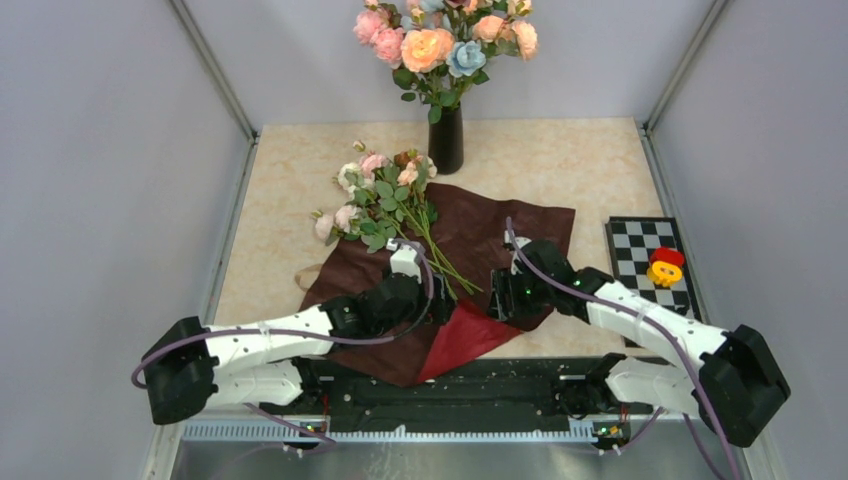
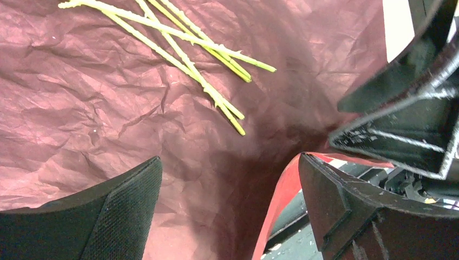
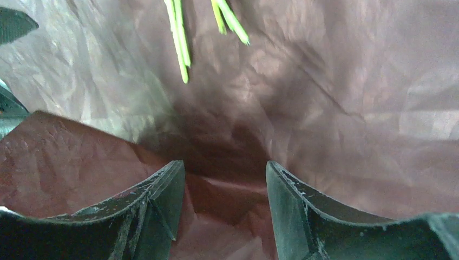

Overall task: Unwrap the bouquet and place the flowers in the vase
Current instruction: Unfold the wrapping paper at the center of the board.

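- The flowers, small cream and pale pink roses with green leaves, lie loose on the mostly opened wrapping paper. Their heads point to the far left and their stems fan toward the arms.
- Unwrapping looks not quite done, since the near edge of the sheet is still folded over. Opening out the folded near edge seems to be the step in hand.
- The next move likely calls for closing on the fold of the paper without pinching the stems, then opening it out.
- The stems are slim, stiff-looking and yellow-green, with cut ends that splay apart. The paper is maroon, matte and heavily crinkled, with a brighter red underside showing at the near edge.
- The left gripper hovers over the paper near the stem ends, its fingers wide apart and holding nothing.
- The right gripper hangs low over a fold of the paper. Its fingers are apart, with no clear grip on anything.
- The vase is slim, black and narrow-necked. It stands upright beyond the paper and already holds large blooms, so the free room at its mouth looks tight.
- A checkerboard lies at the right.
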`<state>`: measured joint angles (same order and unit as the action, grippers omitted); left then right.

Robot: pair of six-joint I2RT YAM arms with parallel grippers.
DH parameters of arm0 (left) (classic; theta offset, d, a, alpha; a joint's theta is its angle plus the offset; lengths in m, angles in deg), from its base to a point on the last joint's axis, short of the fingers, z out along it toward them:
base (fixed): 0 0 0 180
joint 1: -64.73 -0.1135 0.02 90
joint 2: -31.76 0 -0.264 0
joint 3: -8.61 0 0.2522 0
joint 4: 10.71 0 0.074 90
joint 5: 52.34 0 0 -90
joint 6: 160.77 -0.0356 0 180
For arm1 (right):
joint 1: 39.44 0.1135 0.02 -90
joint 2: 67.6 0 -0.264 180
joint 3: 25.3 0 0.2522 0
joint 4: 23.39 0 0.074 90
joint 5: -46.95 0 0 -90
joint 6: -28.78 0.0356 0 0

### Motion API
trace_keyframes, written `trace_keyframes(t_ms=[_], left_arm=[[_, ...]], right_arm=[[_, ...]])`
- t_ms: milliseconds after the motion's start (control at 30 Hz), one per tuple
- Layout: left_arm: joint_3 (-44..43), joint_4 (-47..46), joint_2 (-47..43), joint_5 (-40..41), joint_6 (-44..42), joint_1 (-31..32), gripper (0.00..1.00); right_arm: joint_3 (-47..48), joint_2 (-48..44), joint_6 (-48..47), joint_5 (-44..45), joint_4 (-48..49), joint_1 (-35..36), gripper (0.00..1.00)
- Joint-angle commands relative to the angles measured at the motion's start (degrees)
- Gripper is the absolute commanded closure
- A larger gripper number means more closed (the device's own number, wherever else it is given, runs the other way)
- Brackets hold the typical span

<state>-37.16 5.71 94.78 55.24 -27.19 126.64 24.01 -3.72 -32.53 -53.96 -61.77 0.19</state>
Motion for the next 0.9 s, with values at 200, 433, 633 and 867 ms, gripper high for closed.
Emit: trace_keyframes(t_ms=[200,433,633,867], left_arm=[[4.87,-17.20,-5.23,-13.15,-2.79,-0.60,0.01],[5.17,-8.70,-12.51,-12.91,-4.22,-1.30,0.01],[6.18,-0.35,-10.18,-4.06,3.56,-6.66,0.01],[5.78,-5.39,-3.01,-1.01,3.44,-7.12,0.01]], right_arm=[[-3.27,-8.26,4.53,-0.60,-9.44,0.62,0.43],[-2.00,-6.09,4.88,1.21,-10.58,0.62,0.44],[-1.54,-4.52,5.81,0.99,-11.06,0.70,0.48],[1.45,-6.29,5.50,-3.42,-16.39,1.30,0.47]])
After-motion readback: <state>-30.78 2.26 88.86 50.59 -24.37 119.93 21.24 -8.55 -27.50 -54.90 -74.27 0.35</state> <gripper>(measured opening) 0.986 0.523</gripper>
